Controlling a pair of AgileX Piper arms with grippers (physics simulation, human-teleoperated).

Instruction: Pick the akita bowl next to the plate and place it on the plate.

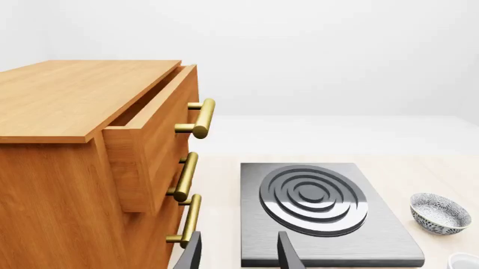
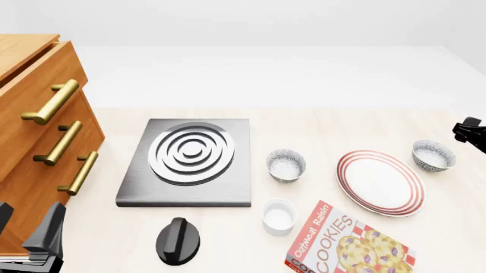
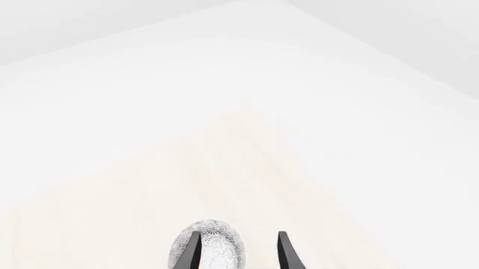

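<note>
The white plate (image 2: 379,182) with red rings lies right of centre on the table. One akita bowl (image 2: 433,155), grey-speckled, sits just off its far right rim. A look-alike bowl (image 2: 286,165) stands between the plate and the stove. My right gripper (image 2: 470,132) hangs at the right edge, just beyond the right bowl. In the right wrist view that gripper (image 3: 236,255) is open, and the bowl (image 3: 217,244) shows low in the gap, partly behind one finger. My left gripper (image 1: 238,255) is open and holds nothing, low at the front left (image 2: 34,239).
A wooden drawer cabinet (image 2: 38,131) with brass handles stands at the left, its top drawer pulled out a little. The grey stove burner (image 2: 190,159) lies left of centre, with a black knob (image 2: 177,240) in front. A white cup (image 2: 279,216) and a cookie box (image 2: 345,247) sit near the front.
</note>
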